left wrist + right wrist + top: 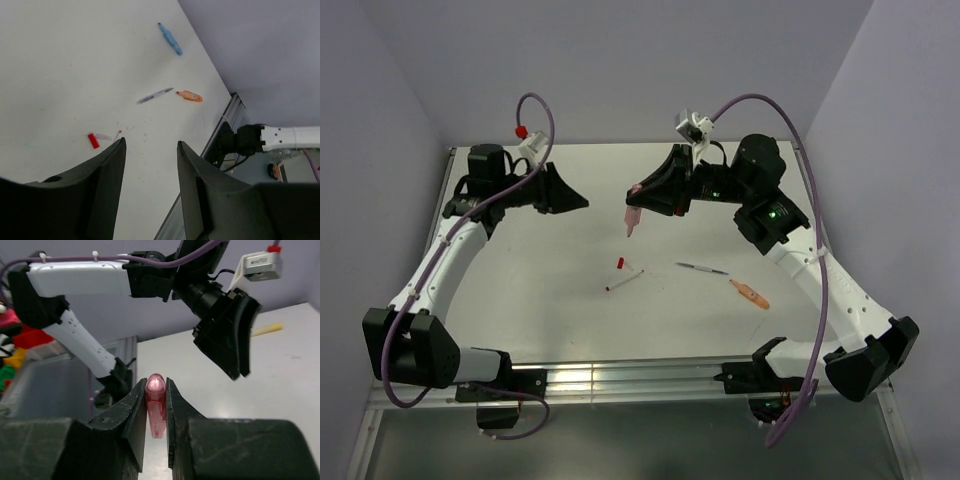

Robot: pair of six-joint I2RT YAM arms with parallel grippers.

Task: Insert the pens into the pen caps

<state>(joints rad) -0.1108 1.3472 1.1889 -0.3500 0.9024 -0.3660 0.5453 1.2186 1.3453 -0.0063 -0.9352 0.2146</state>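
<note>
Being clamped near one end by the right tool point(156, 384), the pink pen point(156, 415) may be levered askew; the left tool point(151, 146), at nine o'clock, is held apart, empty.

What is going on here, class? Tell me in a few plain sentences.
The right gripper is shut on a pink pen, held up off the table. The left gripper hangs open and empty opposite it. Lying loose on the table are a red cap, a thin white pen, a thin grey pen and an orange pen.
</note>
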